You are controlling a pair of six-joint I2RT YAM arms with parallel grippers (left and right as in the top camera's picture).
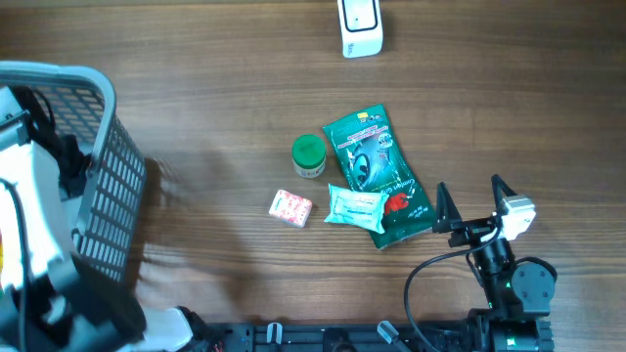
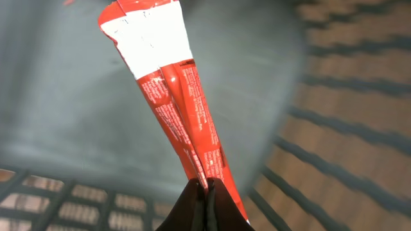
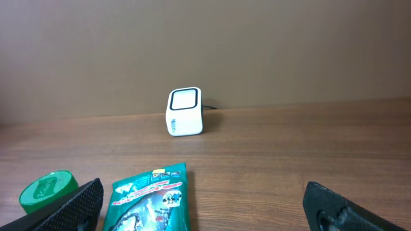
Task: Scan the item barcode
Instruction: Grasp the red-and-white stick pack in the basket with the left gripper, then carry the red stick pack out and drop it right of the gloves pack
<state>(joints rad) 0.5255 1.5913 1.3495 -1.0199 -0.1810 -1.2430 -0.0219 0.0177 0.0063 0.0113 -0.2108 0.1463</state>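
In the left wrist view my left gripper (image 2: 207, 186) is shut on one end of a long red and white packet (image 2: 173, 96), which hangs inside the grey mesh basket (image 2: 334, 147). No barcode shows on its visible face. The white barcode scanner (image 1: 360, 29) stands at the table's far edge and also appears in the right wrist view as the scanner (image 3: 185, 112), facing that camera. My right gripper (image 1: 474, 210) rests open at the front right, nothing between its fingers, just right of the green pouch (image 1: 377, 176).
The basket (image 1: 108, 186) fills the left side, with the left arm reaching into it. Mid-table lie a green-lidded jar (image 1: 309, 154), a small pink packet (image 1: 290, 207) and a pale teal packet (image 1: 354, 207) overlapping the pouch.
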